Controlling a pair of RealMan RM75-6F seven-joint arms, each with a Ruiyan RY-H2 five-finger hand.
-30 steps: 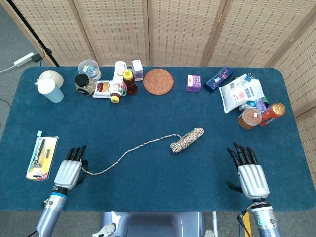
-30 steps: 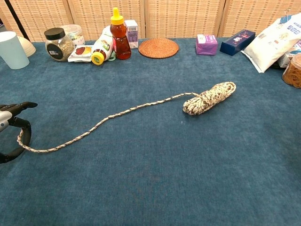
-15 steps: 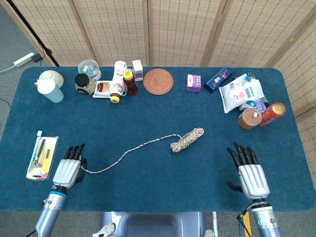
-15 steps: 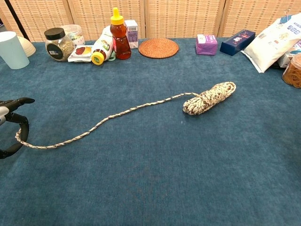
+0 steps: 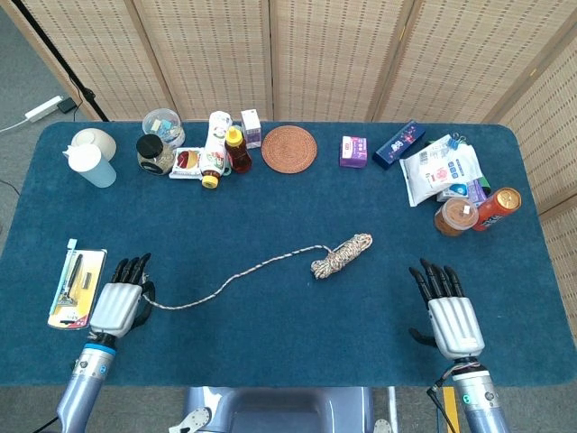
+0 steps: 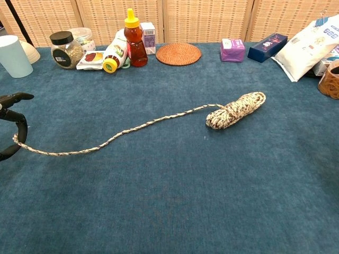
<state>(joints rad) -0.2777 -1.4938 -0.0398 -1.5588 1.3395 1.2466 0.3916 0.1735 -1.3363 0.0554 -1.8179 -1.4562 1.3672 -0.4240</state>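
A speckled rope lies across the blue table. Its coiled bundle sits near the middle, and a long tail runs off to the left. My left hand is at the front left and pinches the tail's end between thumb and finger. The tail stretches from there to the bundle. My right hand hovers at the front right, palm down with fingers spread, holding nothing. It stays well apart from the rope and does not show in the chest view.
Just left of my left hand lies a packaged tool card. Along the back edge stand a cup, jars, a honey bottle, a woven coaster and small boxes. Snack bags and cans crowd the back right.
My left hand has moved left and slightly away from me, dragging the rope's end so the tail lies straighter. My right hand has shifted a little forward and left.
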